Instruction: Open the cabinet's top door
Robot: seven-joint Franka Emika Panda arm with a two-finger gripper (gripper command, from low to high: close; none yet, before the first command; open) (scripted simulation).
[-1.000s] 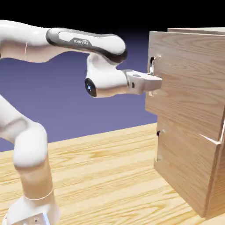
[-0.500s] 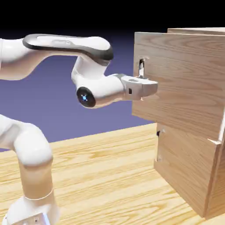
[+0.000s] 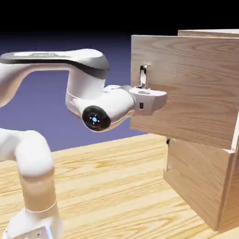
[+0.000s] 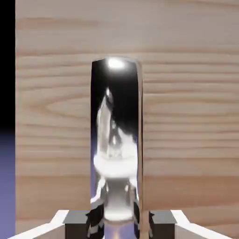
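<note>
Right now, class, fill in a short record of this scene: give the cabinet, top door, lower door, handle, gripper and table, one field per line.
cabinet: tall light-wood box standing on the table, at the exterior view's right
top door: swung partly open, its handle edge out in front of the cabinet's body
lower door: shut
handle: vertical metal bar near the top door's free edge
gripper: shut on the handle, level, pointing at the door
table: light wood planks
</note>
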